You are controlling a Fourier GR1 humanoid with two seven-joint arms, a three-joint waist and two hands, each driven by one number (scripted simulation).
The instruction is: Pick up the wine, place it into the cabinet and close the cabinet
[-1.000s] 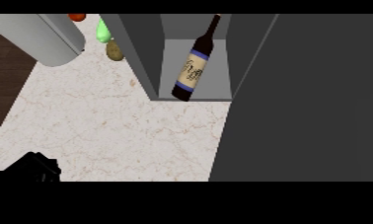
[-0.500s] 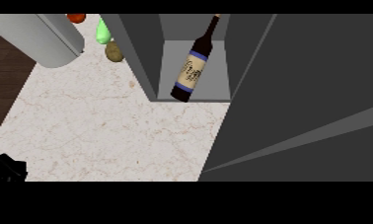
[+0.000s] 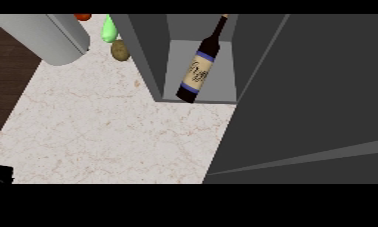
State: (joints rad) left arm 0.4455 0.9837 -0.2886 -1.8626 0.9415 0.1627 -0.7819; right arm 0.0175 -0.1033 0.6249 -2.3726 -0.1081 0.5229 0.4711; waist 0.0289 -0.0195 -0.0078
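Head view shows the wine bottle standing inside the open cabinet, on its floor, neck toward the far side, its cream label banded in blue. A large dark grey door panel fills the right side. Left of the cabinet, on the marble counter, lie a brown potato, a green vegetable and something red, beside a grey cylinder. A sliver of black at the near left edge may be the left hand; whether its fingers are apart or together cannot be told. No right hand shows.

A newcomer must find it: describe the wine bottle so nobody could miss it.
Start at the grey cabinet at the counter's back. Inside its open compartment stands the wine bottle, leaning. It is the only dark, tall thing there, with a cream label edged in blue bands.
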